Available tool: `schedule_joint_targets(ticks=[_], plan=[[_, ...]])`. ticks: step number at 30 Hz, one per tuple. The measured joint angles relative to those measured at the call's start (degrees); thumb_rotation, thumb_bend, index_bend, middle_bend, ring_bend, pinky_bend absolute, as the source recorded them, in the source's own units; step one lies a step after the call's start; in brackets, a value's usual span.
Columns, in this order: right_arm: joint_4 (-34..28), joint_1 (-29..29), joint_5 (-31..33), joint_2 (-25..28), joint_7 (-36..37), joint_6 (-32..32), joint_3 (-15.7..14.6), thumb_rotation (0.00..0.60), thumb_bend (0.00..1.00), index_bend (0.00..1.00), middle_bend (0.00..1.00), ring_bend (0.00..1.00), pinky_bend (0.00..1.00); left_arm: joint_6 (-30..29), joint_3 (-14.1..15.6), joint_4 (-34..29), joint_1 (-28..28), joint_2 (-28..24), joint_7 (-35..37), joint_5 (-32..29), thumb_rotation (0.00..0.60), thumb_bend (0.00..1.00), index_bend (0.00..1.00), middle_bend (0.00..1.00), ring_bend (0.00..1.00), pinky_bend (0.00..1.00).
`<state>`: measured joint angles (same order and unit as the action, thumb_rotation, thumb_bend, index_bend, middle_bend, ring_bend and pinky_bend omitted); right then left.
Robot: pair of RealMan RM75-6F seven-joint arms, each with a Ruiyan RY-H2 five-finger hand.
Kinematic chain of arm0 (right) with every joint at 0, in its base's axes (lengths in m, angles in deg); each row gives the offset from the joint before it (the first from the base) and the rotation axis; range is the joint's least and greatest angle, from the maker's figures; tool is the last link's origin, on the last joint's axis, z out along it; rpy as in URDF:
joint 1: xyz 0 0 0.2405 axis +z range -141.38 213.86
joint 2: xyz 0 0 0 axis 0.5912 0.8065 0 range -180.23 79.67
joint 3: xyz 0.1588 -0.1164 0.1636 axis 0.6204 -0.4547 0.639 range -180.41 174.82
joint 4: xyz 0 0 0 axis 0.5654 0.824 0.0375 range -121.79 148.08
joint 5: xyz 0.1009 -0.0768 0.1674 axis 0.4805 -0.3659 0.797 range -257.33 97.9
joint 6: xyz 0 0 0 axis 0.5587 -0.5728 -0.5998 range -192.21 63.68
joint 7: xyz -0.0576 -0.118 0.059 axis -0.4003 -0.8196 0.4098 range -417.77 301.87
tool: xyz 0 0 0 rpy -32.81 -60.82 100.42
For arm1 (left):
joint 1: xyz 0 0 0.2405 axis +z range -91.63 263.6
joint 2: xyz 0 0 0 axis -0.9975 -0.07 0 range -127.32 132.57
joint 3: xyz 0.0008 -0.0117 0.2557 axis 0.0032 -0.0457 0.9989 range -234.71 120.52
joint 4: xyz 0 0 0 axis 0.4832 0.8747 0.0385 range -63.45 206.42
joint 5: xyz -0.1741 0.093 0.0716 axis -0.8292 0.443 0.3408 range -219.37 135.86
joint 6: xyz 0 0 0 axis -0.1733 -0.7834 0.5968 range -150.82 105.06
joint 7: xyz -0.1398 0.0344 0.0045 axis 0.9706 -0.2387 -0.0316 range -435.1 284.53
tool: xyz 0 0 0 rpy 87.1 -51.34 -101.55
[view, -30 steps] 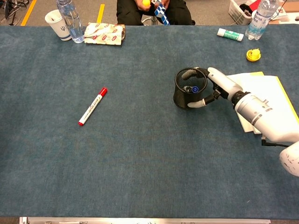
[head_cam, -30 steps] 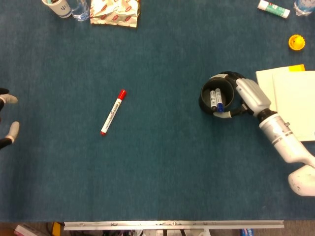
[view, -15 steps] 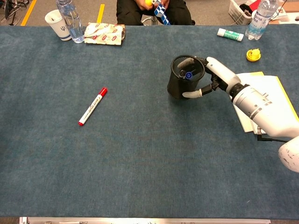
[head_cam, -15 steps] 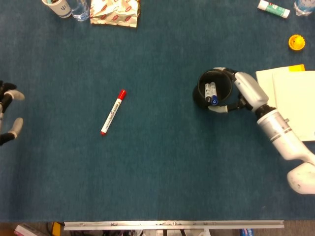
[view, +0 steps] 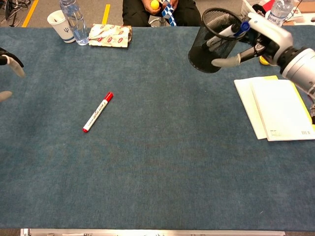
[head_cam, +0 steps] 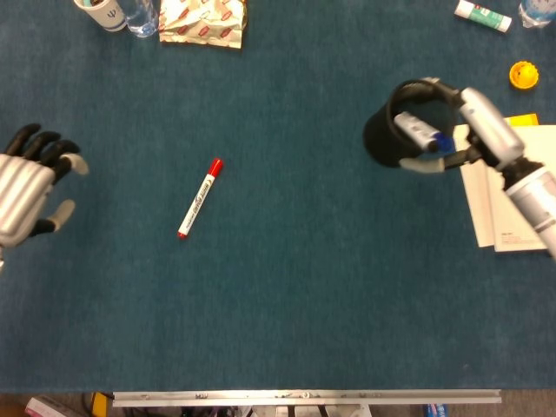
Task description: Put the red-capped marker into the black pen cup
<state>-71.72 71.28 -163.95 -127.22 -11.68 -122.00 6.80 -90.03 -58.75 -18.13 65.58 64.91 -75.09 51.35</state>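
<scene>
From the head view, my right hand (head_cam: pixel 473 130) is wrapped around the black pen cup (head_cam: pixel 401 132) and has lifted it up off the desk (head_cam: pixel 287 304). A second ago the cup was sitting flat by the yellow paper pad (head_cam: pixel 512 187). Now it is tilted somewhat in the air, and I can see a blue-capped pen (head_cam: pixel 426 137) inside it. My left hand (head_cam: pixel 30 187) has come in from the left edge. Its fingers are spread apart and it holds nothing. The red-capped marker (head_cam: pixel 200 198) lies flat on the desk, right where it was. It sits between my two hands, nearer the left one but not touching it.

From the chest view, the pen cup (view: pixel 214 37) is high up near the far edge of the desk, tilted, with my right hand (view: pixel 258 34) holding it by the rim and side. The marker (view: pixel 97 112) lies alone on the blue cloth. I can see only the fingertips of my left hand (view: pixel 9 69) at the left edge, so this view does not tell me much about it.

What this means: the cup is off the desk and ready to be carried over. The marker has not been picked up yet. I think my left hand should grab the marker next. I must watch the tilt, or the pens inside could slide out.
</scene>
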Motion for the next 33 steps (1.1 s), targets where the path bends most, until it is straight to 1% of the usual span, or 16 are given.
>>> schedule_joint_targets(ticks=[2,5,8,15,22,27,31,33], plan=[[-2.37,-0.34,0.23,2.68,0.66,0.09,0.18,0.600,0.31,0.43,0.39,0.27,0.25,1.05,0.48,2.44,-1.70,1.00,1.43,2.34,0.600,0.32,0.37,0.27,0.17,0.11],[-4.31,-1.07,0.47,5.33,1.50,0.01,0.14,0.600,0.31,0.43,0.39,0.27,0.25,2.11,1.51,5.86,-4.14,2.67,3.81,6.00,0.600,0.32,0.38,0.27,0.17,0.11],[-5.22,-1.71,0.57,6.51,2.28,-0.16,-0.18,0.600,0.31,0.43,0.39,0.27,0.25,2.84,2.86,9.00,-6.46,4.39,6.64,9.37,0.600,0.32,0.38,0.27,0.17,0.11],[-6.44,-2.32,-0.05,8.38,3.76,-0.16,-1.07,0.600,0.31,0.43,0.39,0.27,0.25,2.40,6.37,16.62,-10.75,8.30,8.58,17.72,0.600,0.32,0.39,0.24,0.17,0.11],[-7.56,-2.85,-0.24,9.67,4.37,-0.44,-1.57,0.600,0.31,0.43,0.39,0.27,0.25,-1.74,9.06,27.07,-14.29,13.24,12.47,23.36,0.600,0.32,0.41,0.24,0.17,0.11],[-7.93,-3.09,0.35,10.07,4.07,-0.36,-1.66,0.600,0.31,0.43,0.39,0.27,0.25,-6.21,10.94,35.32,-16.44,17.48,16.39,26.24,0.600,0.32,0.42,0.21,0.16,0.11],[-8.40,-3.18,0.80,10.53,3.60,-0.38,-1.45,0.600,0.31,0.43,0.39,0.27,0.25,-9.51,12.29,40.63,-18.01,20.74,19.21,27.79,0.600,0.32,0.42,0.17,0.07,0.11],[-8.68,-3.23,1.07,10.70,3.42,-0.36,-1.35,0.600,0.31,0.43,0.39,0.27,0.25,-10.89,12.92,42.82,-18.95,22.50,20.56,28.32,0.600,0.32,0.42,0.13,0.03,0.09]])
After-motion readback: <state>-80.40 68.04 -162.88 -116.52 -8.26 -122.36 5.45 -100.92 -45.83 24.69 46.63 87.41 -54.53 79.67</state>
